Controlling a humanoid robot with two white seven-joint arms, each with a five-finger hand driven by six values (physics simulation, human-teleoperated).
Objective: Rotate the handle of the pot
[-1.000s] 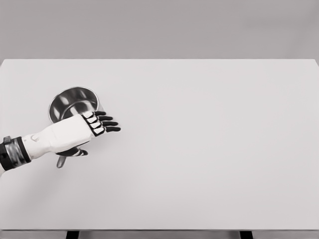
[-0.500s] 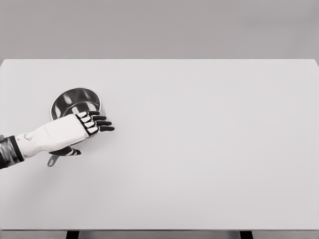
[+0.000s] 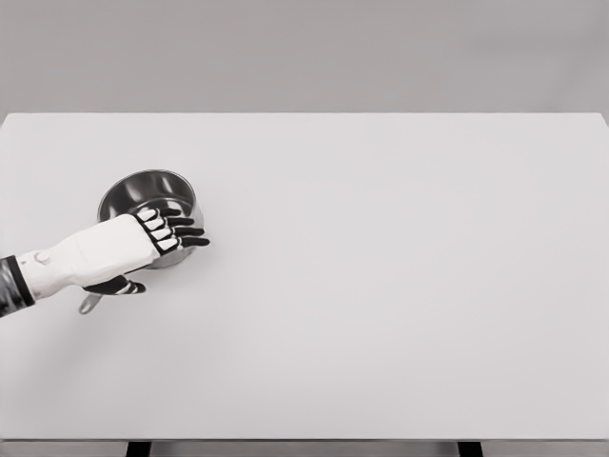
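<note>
Since the earlier views, the handle tip (image 3: 88, 305) is seen to have swung toward the left edge of the picture, from a spot below the base of the hand to one nearer the wrist, and the left hand (image 3: 143, 246) has been drawn leftward with it, while the pot (image 3: 147, 195) has shifted only slightly. The steel pot is set on the left part of the white surface (image 3: 400, 286), well away from its edges, with its open mouth facing up and its handle pointing toward the robot and to the left. The hand is laid across the near rim of the pot and over the base of the handle, which is mostly hidden beneath the palm. The dark fingers (image 3: 181, 231) are held extended and slightly apart, pointing right, with nothing clamped between them; the thumb is tucked below the palm near the handle. This placement is judged to serve a sweeping push and not a grasp: with the palm pressed against the handle, the pot can be pivoted about its own base. The right arm is not seen.
</note>
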